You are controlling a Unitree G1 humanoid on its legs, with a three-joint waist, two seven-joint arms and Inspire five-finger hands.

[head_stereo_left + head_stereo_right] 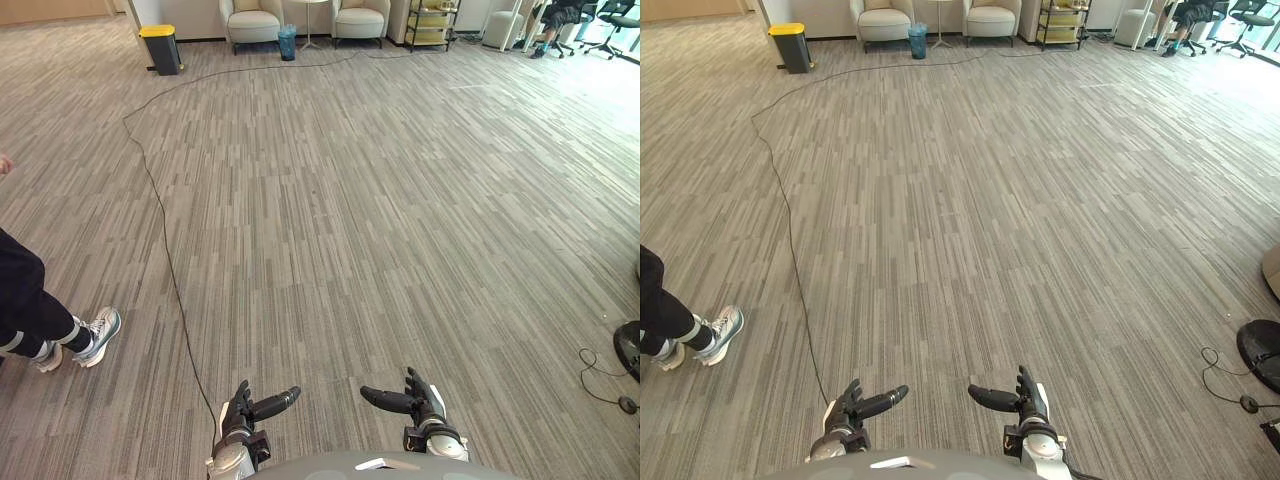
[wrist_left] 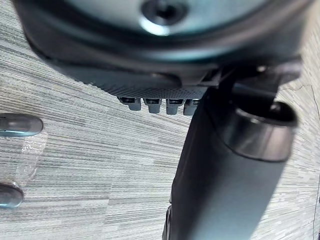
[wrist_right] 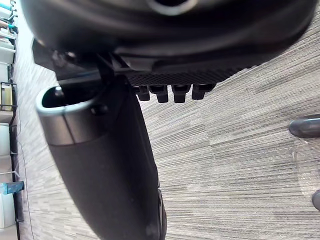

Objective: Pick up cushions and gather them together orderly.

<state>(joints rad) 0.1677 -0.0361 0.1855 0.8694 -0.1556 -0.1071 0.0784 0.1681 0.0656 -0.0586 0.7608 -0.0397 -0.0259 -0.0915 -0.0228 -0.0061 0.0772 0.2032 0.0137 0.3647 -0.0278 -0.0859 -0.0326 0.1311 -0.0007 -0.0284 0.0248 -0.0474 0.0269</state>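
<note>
Whether any cushions lie on the two pale armchairs [image 1: 253, 22] at 12 o'clock cannot be told, so no long axis can be read. Down at 6 o'clock, the left robot hand [image 1: 243, 408] and right robot hand [image 1: 418, 400] are held spread over the carpet floor [image 1: 350, 220], fingers relaxed, thumbs pointed at each other and apart. A blue bin [image 1: 287, 42] is seen between the armchairs and a yellow-lidded bin [image 1: 161, 48] at 11 o'clock; their contents cannot be told. A person's shoe [image 1: 98, 335] is seen at 9 o'clock.
</note>
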